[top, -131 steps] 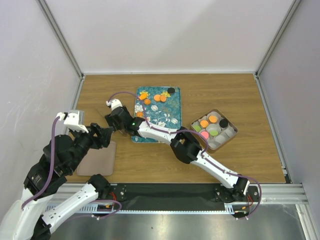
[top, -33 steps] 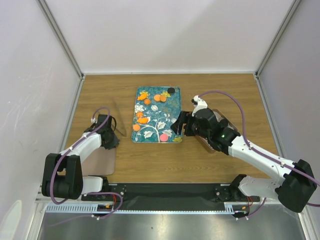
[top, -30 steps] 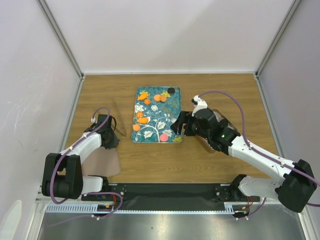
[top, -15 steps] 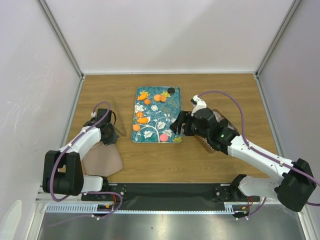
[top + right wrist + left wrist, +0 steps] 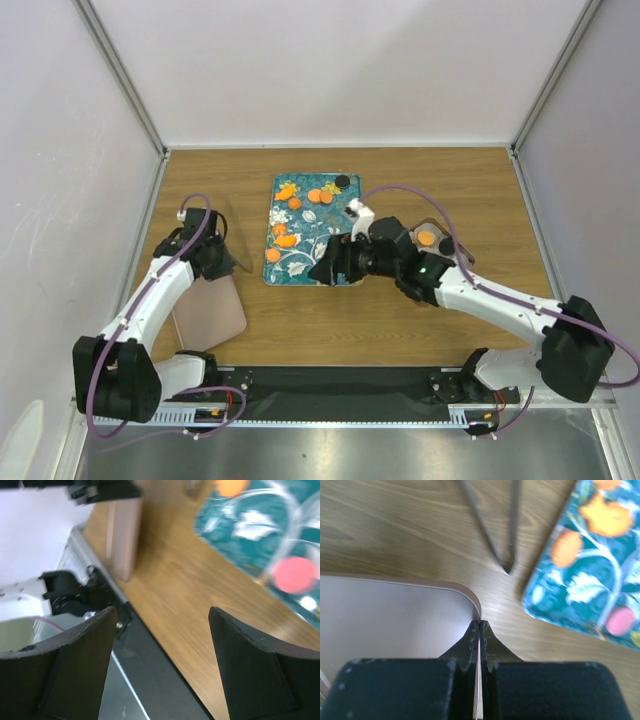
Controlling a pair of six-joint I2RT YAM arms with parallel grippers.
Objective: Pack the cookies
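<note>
The left gripper [image 5: 480, 630] is pinched shut on the edge of the flat pink lid [image 5: 390, 615]. The right gripper [image 5: 160, 617] is wide open and holds nothing. It hangs over the near edge of the tray [image 5: 340, 215], where the cookies [image 5: 320, 196] lie. I think it is going for the pink cookie [image 5: 295, 574]. Next it must drop over it and squeeze gently.

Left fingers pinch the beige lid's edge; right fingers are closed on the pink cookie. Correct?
No. The right fingers stand open, empty; the pink cookie lies free on the tray, as the right wrist view shows. The left fingers do pinch the lid.
</note>
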